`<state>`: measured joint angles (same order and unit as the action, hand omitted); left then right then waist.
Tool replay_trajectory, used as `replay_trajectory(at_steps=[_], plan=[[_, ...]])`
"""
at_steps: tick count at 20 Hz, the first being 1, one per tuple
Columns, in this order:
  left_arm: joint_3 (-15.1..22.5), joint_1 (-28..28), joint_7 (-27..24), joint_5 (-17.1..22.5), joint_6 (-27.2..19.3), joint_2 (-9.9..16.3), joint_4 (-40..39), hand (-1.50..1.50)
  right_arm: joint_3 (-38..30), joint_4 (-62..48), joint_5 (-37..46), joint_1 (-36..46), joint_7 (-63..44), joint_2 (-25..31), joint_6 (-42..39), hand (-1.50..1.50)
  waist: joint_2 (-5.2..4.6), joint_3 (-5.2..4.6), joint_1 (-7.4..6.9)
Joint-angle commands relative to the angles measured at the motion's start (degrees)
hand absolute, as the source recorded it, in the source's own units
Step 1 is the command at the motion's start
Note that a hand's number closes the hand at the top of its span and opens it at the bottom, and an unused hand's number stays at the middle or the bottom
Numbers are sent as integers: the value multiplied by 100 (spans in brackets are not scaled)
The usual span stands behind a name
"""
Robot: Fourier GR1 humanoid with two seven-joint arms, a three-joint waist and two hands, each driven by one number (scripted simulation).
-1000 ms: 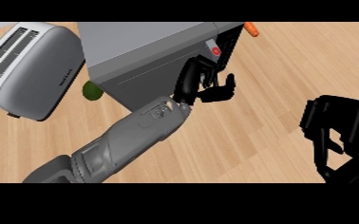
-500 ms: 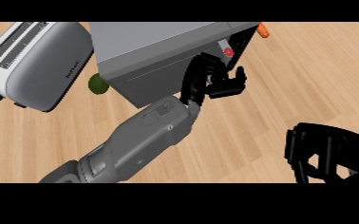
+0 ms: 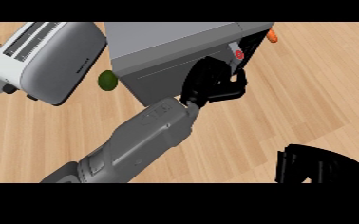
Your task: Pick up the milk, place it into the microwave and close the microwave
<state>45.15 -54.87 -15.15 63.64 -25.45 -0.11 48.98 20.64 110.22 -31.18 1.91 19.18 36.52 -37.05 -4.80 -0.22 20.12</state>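
Against microwave [image 3: 168, 52] front: left hand [image 3: 210, 83] fingers curled.

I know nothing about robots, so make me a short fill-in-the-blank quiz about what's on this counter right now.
1. The left hand is at the front of the ____ box, the microwave.
2. Left of the microwave stands a ____.
3. The small round thing between them is ____ in colour.
4. The right hand shows at the view's lower ____ corner.

Missing words: grey; toaster; green; right
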Motion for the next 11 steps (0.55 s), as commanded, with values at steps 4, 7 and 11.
replay_trajectory(at_steps=[4, 7, 11], plan=[[-495, 481, -316, 452, 547, 217, -784, 150, 341, 475, 224, -442, -99, -268, 389, 150, -37, -39, -315], [-508, 468, -361, 576, 789, 242, -903, 150, 373, 691, 343, -574, -103, -321, 539, 150, -8, -29, -335], [-396, 516, -466, 643, 1071, 246, -1048, 150, 574, 988, 512, -774, -215, -410, 739, 150, 5, -32, -393]])
